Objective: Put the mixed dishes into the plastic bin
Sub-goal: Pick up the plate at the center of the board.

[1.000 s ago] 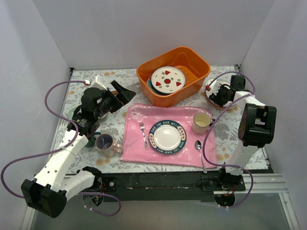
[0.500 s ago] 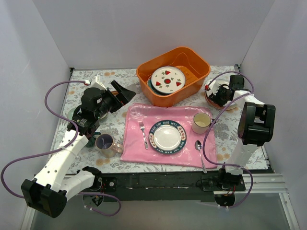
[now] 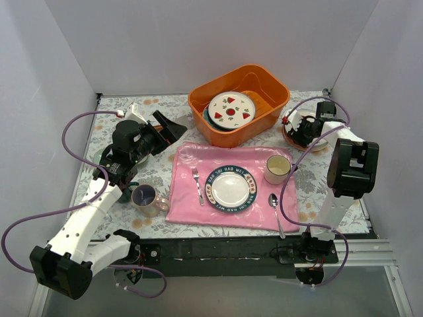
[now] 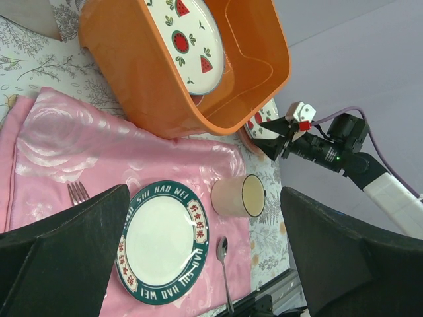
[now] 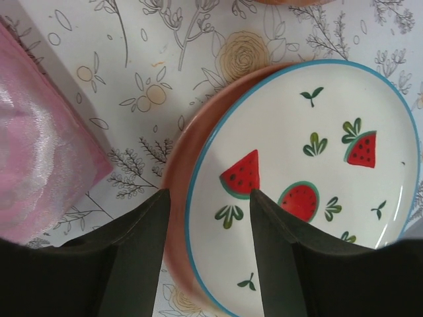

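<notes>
The big orange plastic bin [image 3: 218, 135] sits at the far side of the surface [image 3: 155, 168] and has not moved. A fruit plate [image 3: 231, 109] already lies inside it. My left arm stays put too, and the left pincer [image 4: 205, 191] is wide open and holds nothing. The only change is small: my right arm has crept a little toward the far right corner, and the right pincer [image 5: 208, 198] has pulled in a bit. It is about half open, with one finger over the pinkish plate [image 5: 180, 165] and the other over the second fruit plate [image 5: 310, 191] stacked on it. I think it is lining up a grab, but nothing is lifted yet. Both plates lie right of the bin, outside it, and the lavender-lined mug [image 3: 145, 197] waits by my left arm.
</notes>
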Controlling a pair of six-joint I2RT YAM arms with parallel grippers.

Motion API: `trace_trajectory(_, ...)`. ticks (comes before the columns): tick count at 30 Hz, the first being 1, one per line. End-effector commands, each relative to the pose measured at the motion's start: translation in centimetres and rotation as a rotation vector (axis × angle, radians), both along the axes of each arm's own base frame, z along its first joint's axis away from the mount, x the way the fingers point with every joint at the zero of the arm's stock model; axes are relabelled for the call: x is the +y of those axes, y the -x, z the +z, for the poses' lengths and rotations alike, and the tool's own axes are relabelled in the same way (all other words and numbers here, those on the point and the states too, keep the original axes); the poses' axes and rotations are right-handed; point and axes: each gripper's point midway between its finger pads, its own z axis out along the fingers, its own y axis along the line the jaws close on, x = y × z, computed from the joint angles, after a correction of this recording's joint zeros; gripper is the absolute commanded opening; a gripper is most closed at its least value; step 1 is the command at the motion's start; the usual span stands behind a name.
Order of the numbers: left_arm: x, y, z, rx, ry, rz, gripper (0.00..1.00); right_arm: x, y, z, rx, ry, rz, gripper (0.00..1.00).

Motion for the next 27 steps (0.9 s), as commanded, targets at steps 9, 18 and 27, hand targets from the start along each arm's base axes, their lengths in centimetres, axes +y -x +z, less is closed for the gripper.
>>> trace_trajectory(9, 0.2, -0.4, 2.1, -0.055, 0.007, 0.008, 0.98, -1.0, -0.9, -0.1, -0.008, 0.028, -0.049, 0.59)
trace_trajectory(18, 0.3, -0.4, 2.0, -0.053, 0.005, 0.008, 0.98, -2.2, -1.4, -1.1, 0.0, 0.074, -0.098, 0.54)
trace_trajectory(27, 0.3, -0.4, 2.2, -0.057, 0.009, 0.01, 0.98, -2.3, -0.7, -2.3, 0.029, 0.1, -0.074, 0.36)
